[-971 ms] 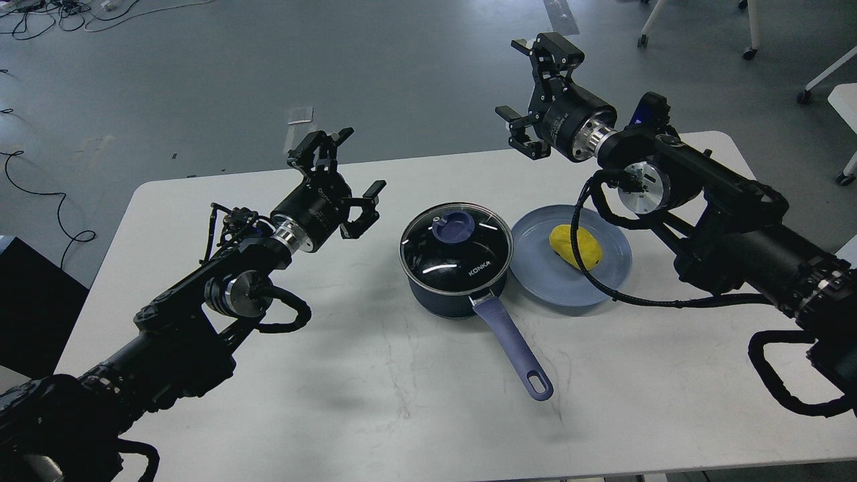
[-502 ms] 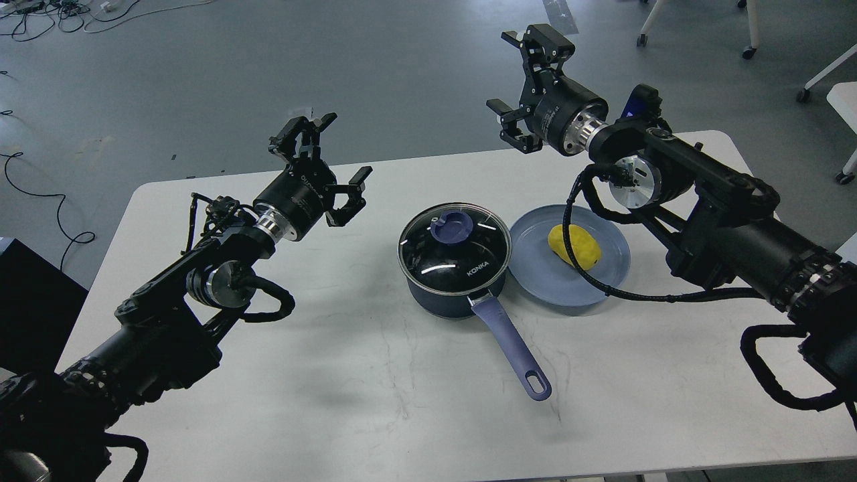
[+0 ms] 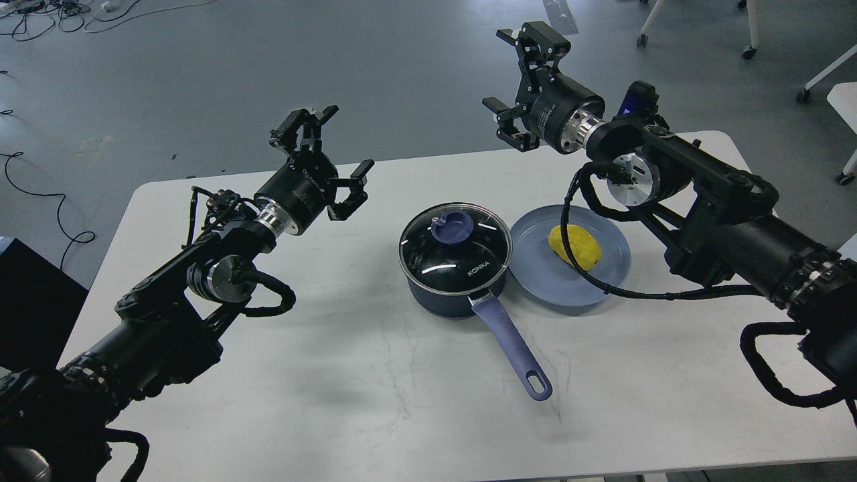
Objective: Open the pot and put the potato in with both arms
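Right now your white table (image 3: 335, 415) runs off the bottom edge, and both arms are cut off at the lower corners. On it, your pot (image 3: 455, 284) sits centred with its glass lid (image 3: 456, 249) on, so the inside is hard to make out; its handle (image 3: 514, 349) points toward you. Just beside it on the right, the blue plate (image 3: 602, 268) holds the potato (image 3: 574, 246), partly crossed by a black cable. Your left gripper (image 3: 335, 150) hangs spread wide and empty left of the pot. Your right gripper (image 3: 519, 77) hangs wide and empty behind the plate.
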Controlling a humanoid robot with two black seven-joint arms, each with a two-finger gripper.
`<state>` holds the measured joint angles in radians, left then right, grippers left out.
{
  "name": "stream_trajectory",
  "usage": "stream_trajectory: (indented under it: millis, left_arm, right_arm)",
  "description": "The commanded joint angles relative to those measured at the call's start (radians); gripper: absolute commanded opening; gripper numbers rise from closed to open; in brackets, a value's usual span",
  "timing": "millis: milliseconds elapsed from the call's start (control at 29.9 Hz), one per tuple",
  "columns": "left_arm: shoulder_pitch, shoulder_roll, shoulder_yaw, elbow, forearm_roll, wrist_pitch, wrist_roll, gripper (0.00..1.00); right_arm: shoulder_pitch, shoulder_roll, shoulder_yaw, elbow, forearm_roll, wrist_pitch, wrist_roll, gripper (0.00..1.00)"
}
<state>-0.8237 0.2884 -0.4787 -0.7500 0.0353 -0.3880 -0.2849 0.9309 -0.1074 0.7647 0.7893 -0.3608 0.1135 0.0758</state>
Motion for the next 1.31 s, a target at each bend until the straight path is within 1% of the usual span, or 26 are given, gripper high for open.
stream_trajectory:
  millis: [0, 201, 402, 837, 937, 1038, 1105, 1138, 1205, 1272]
  left_arm:
    - [0.0, 0.0, 0.0, 0.0, 0.0, 0.0, 0.0, 0.99]
    - [0.0, -0.005, 0.0, -0.002, 0.0, 0.001, 0.003, 0.99]
    - [-0.035, -0.003, 0.006, -0.023, 0.0, 0.012, 0.003, 0.99]
    - [-0.032, 0.005, 0.015, -0.023, 0.0, 0.004, 0.003, 0.99]
    - [-0.032, 0.005, 0.015, -0.023, 0.003, 0.006, -0.002, 0.99]
    - [-0.044, 0.015, 0.015, -0.029, 0.052, 0.009, -0.016, 0.99]
    - [-0.081, 0.044, 0.014, -0.029, 0.168, 0.02, -0.036, 0.99]
    - [-0.094, 0.051, 0.014, -0.029, 0.217, 0.03, -0.052, 0.99]
    - [-0.121, 0.055, 0.012, -0.029, 0.404, 0.11, -0.149, 0.99]
    - [-0.136, 0.06, 0.014, -0.044, 0.522, 0.161, -0.204, 0.99]
  right_arm:
    - [0.0, 0.0, -0.001, -0.001, -0.001, 0.0, -0.001, 1.0]
    - [0.0, 0.0, -0.001, -0.001, -0.001, 0.002, -0.001, 1.0]
    - [-0.001, 0.0, -0.001, -0.001, 0.0, 0.0, -0.002, 1.0]
    - [-0.001, 0.003, -0.007, 0.005, -0.001, 0.0, -0.007, 1.0]
    - [-0.001, 0.005, -0.008, 0.005, -0.001, 0.0, -0.007, 1.0]
    - [0.0, 0.006, -0.008, 0.005, -0.001, -0.002, -0.008, 1.0]
    - [0.0, 0.005, -0.008, 0.005, -0.001, -0.002, -0.008, 1.0]
    - [0.0, 0.003, -0.008, 0.005, -0.001, -0.005, -0.01, 1.0]
    - [-0.003, -0.003, -0.005, 0.005, 0.0, -0.006, -0.016, 1.0]
    - [-0.01, -0.005, 0.004, 0.005, 0.002, -0.008, -0.016, 1.0]
